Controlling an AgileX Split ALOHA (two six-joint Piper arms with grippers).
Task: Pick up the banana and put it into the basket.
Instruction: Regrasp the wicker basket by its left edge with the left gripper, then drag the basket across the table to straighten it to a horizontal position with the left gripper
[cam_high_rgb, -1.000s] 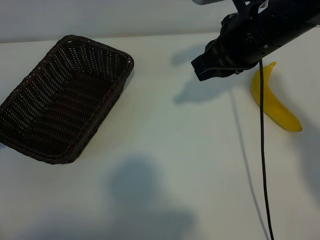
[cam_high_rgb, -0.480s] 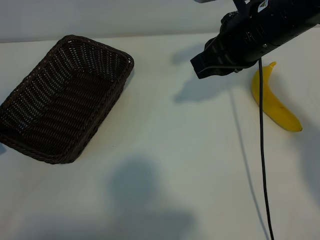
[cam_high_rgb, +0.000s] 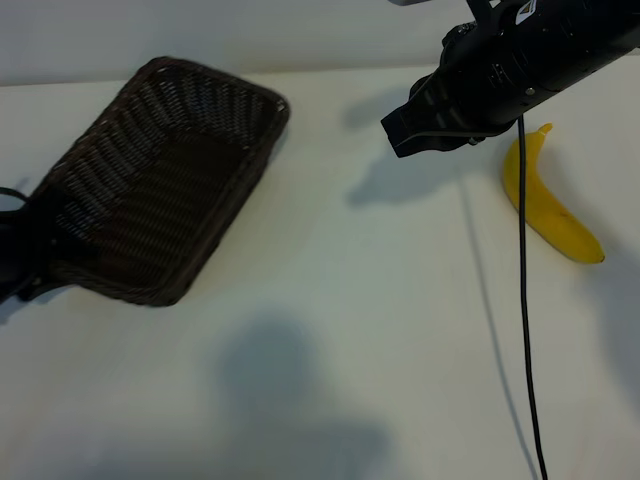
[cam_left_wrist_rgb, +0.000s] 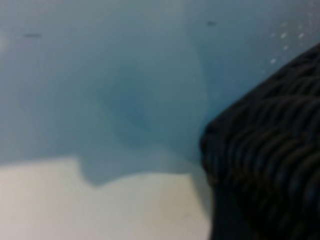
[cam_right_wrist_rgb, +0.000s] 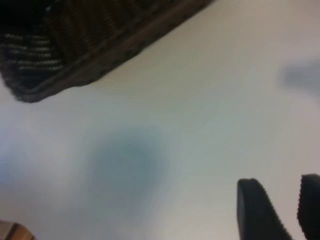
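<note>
Exterior view: banana (cam_high_rgb: 548, 205) beside right end effector (cam_high_rgb: 405, 133).

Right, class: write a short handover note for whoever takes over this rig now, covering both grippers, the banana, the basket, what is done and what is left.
Left gripper: at the left end of the basket, close against the wicker.
Right gripper: open, empty, above the table, just left of the banana.
Banana: lying on the table at far right, not held.
Basket: on the left, nothing in it.
Done: nothing placed yet.
Left: grasp the banana, carry it over, release it in the basket.
</note>
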